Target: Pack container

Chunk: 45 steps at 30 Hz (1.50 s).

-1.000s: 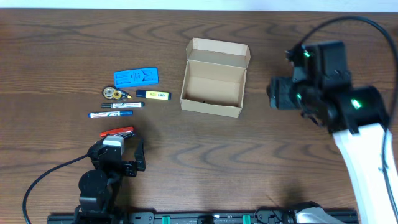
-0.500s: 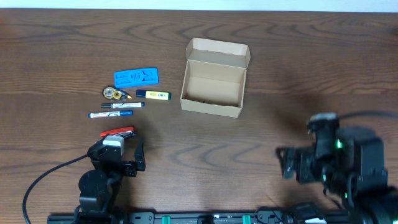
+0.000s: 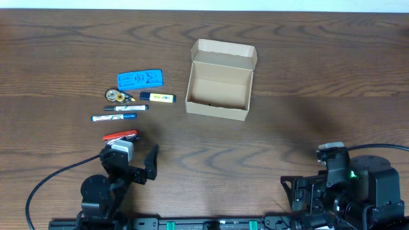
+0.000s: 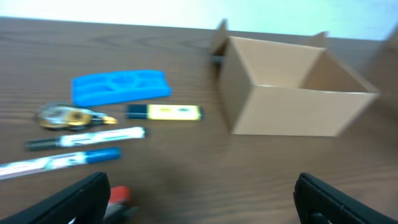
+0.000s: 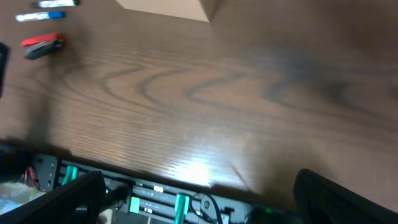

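The container [image 3: 216, 110] is an open tan cardboard box at the table's middle back, its flap lid standing up at the far side. It also shows in the left wrist view [image 4: 292, 102], and one corner shows in the right wrist view [image 5: 180, 7]. Left of it lie a yellow highlighter [image 3: 158, 97], a white marker [image 3: 126, 108], a blue pen [image 3: 114, 117] and a red item [image 3: 120, 135]. My left gripper [image 3: 130, 160] is open and empty, just near of the red item [image 4: 118, 194]. My right gripper [image 3: 300, 191] is open and empty at the near right edge.
A blue plastic piece [image 3: 139, 78] and a small round tape dispenser [image 3: 116, 96] lie by the pens. The table's front rail with green fittings [image 5: 155, 199] shows below the right gripper.
My right arm has swung from beside the box back to the table's near right edge. My left gripper has turned a little to the right.
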Available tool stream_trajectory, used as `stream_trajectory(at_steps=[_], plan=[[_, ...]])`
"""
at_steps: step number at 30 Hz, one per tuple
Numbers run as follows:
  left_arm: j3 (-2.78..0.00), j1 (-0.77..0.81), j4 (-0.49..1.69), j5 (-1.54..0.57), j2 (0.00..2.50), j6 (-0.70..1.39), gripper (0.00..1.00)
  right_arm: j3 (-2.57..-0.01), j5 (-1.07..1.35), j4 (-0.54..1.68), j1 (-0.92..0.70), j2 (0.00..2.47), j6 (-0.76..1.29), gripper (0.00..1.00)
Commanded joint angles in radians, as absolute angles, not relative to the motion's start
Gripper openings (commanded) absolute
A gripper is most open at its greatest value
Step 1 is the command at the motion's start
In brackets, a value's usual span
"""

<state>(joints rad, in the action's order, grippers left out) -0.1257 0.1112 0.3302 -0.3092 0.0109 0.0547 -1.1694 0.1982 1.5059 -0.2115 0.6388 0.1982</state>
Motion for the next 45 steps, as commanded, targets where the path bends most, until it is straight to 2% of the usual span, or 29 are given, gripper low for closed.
stream_trajectory(at_steps=[1, 6, 16, 20, 30, 33, 41, 45], plan=[[-0.184, 0.105, 0.360, -0.395, 0.011, 0.112, 0.95, -1.165, 0.240, 1.499, -0.204, 0.663, 0.124, 0.99], [-0.404, 0.105, 0.442, -0.277, 0.142, 0.090, 0.95, -1.165, 0.241, 1.486, -0.204, 0.747, 0.104, 0.99], [-1.036, 0.105, 0.751, -0.184, 0.797, -0.061, 0.95, -1.266, 0.243, 1.492, -0.204, 0.782, 0.096, 0.99], [-1.214, 0.105, 0.772, -0.181, 0.976, -0.072, 0.95, -1.273, 0.239, 1.540, -0.204, 0.782, 0.099, 0.99], [-1.249, 0.105, 0.692, -0.167, 1.181, -0.103, 0.95, -1.273, 0.239, 1.540, -0.204, 0.784, 0.099, 0.99], [-1.249, 0.103, 0.658, -0.092, 1.260, -0.147, 0.95, -1.273, 0.239, 1.541, -0.204, 0.784, 0.099, 0.99], [-1.259, 0.103, 0.588, -0.015, 1.483, -0.379, 0.95, -1.273, 0.239, 1.540, -0.204, 0.784, 0.099, 0.99], [-1.337, 0.097, 0.635, -0.008, 1.626, -0.504, 0.95, -1.273, 0.239, 1.540, -0.204, 0.784, 0.099, 0.99]])
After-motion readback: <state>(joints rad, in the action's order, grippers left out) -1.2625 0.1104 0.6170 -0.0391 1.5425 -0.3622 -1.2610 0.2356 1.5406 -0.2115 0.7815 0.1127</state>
